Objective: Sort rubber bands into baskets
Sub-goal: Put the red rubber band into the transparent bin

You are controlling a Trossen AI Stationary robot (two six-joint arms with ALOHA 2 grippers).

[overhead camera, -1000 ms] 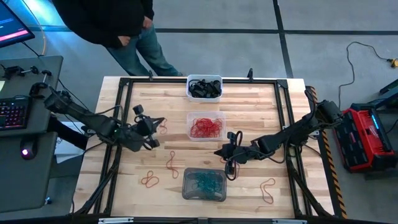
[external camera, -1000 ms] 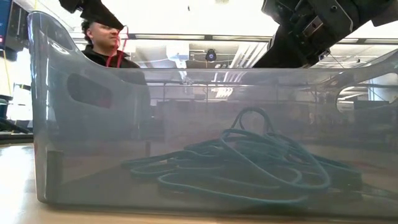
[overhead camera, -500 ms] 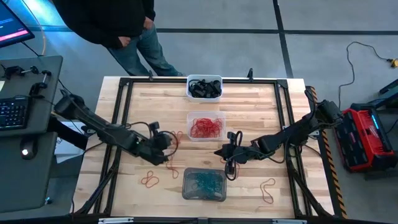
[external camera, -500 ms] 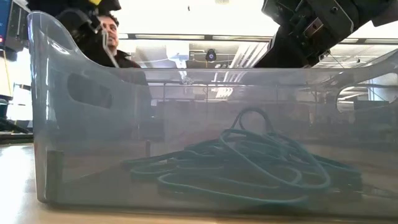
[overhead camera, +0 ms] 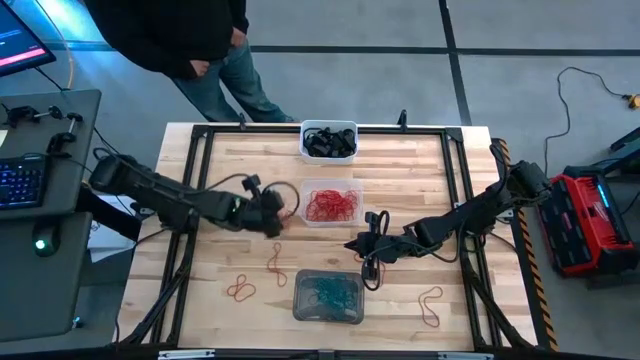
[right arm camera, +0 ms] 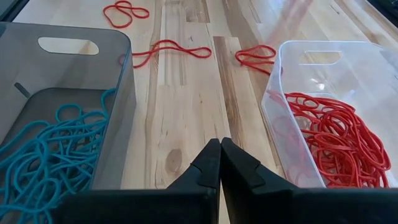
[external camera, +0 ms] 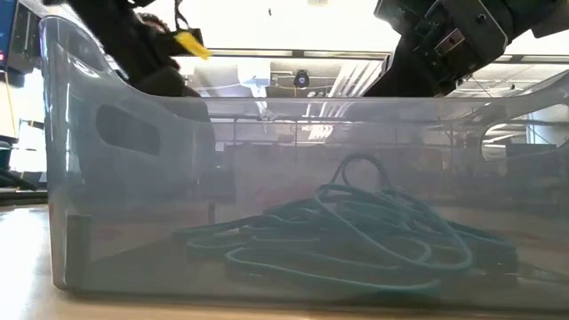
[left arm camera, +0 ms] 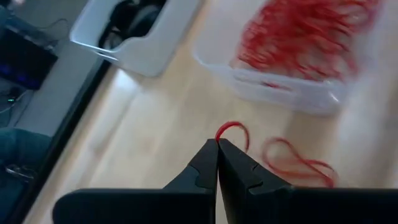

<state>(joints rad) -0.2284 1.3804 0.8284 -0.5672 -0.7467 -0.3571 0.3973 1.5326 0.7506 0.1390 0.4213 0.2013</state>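
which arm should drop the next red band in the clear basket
Left. The left gripper is shut on a red rubber band right beside the clear basket. The right gripper is shut with nothing in it, between the clear and grey baskets.

Robotics lab or workshop. Wooden table [overhead camera: 400, 170] in black frame, centre, on grey concrete floor [overhead camera: 520, 60]. Lit keyboard [overhead camera: 20, 185] on desk at far left; red case [overhead camera: 590, 220] at right edge. Person [overhead camera: 190, 45] stands upper left. Ceiling strip lights [external camera: 338, 67] behind.
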